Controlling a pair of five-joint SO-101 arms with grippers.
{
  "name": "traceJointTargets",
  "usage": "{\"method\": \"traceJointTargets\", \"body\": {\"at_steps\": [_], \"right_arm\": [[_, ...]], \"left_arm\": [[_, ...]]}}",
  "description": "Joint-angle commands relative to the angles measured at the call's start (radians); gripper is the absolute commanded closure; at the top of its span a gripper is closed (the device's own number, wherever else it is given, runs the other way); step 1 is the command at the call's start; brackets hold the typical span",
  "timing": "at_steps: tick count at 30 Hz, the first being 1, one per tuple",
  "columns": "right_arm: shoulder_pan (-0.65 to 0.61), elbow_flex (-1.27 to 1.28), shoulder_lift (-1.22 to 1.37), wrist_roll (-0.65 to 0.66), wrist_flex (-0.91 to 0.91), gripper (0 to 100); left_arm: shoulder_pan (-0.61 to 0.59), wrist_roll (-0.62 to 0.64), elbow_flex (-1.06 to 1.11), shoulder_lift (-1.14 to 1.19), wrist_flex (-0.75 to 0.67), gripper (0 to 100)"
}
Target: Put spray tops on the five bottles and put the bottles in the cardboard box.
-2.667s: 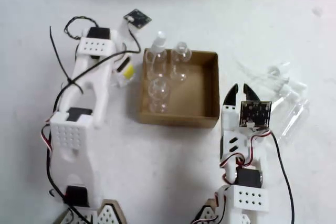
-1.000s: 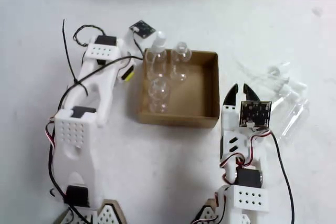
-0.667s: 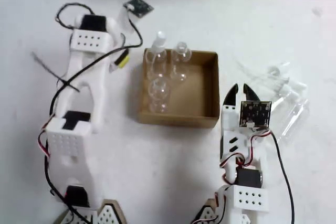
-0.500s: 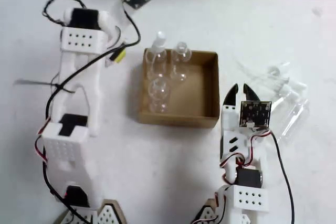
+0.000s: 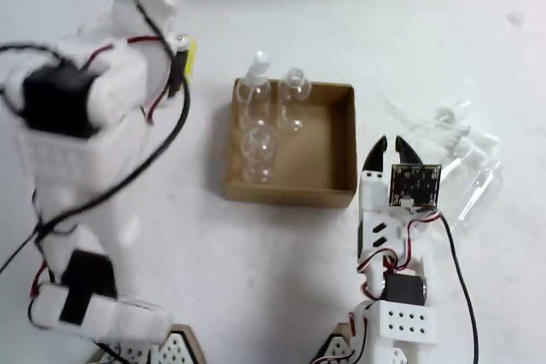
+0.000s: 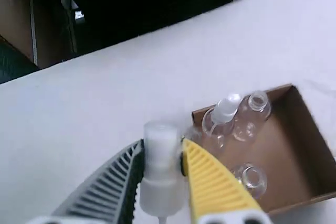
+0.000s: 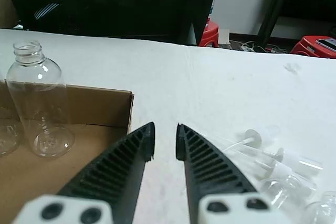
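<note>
The left gripper [image 6: 161, 146], grey and yellow fingered, pinches a white plastic spray top [image 6: 159, 182] above the white table [image 5: 281, 279], toward its far left corner. The brown cardboard box [image 5: 290, 195] sits mid-table holding three clear plastic bottles [image 5: 258, 149] along its left wall, the one in its far left corner capped. The black right gripper [image 7: 165, 141] lies by the box's near right corner, slightly spread and empty, with loose clear bottles and tops [image 5: 465, 159] toward the table's right edge.
</note>
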Motion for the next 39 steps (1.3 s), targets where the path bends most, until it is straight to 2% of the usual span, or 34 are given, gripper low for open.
{"method": "traceJointTargets", "body": {"at_steps": [1,4,9,12,16,19,21,26,30,33,39], "right_arm": [[0.002,0.011,0.004,-0.006,-0.019,93.9],[0.002,0.011,0.004,-0.006,-0.019,93.9],[0.002,0.011,0.004,-0.006,-0.019,93.9],[0.002,0.011,0.004,-0.006,-0.019,93.9],[0.002,0.011,0.004,-0.006,-0.019,93.9],[0.001,0.011,0.004,-0.006,-0.019,93.9],[-0.001,0.011,0.004,-0.006,-0.019,93.9],[-0.001,0.011,0.004,-0.006,-0.019,93.9],[-0.002,0.011,0.004,-0.006,-0.019,93.9],[-0.002,0.011,0.004,-0.006,-0.019,93.9],[-0.002,0.011,0.004,-0.006,-0.021,93.9]], "left_arm": [[0.048,0.051,-0.04,-0.12,0.006,98],[0.091,0.06,-0.038,-0.159,0.008,98],[0.168,0.238,0.011,-0.271,0.009,98],[0.217,0.321,0.173,-0.4,0.008,98],[0.269,0.341,0.433,-0.613,-0.057,98],[0.262,0.342,0.647,-0.765,-0.273,98],[0.243,0.347,0.835,-0.851,-0.479,98],[0.269,0.348,1.346,-1.017,-1.152,98],[0.317,0.341,1.623,-1.041,-1.649,98],[0.331,0.307,1.714,-0.952,-1.932,98],[0.321,0.276,1.653,-0.585,-2.245,98]]}}
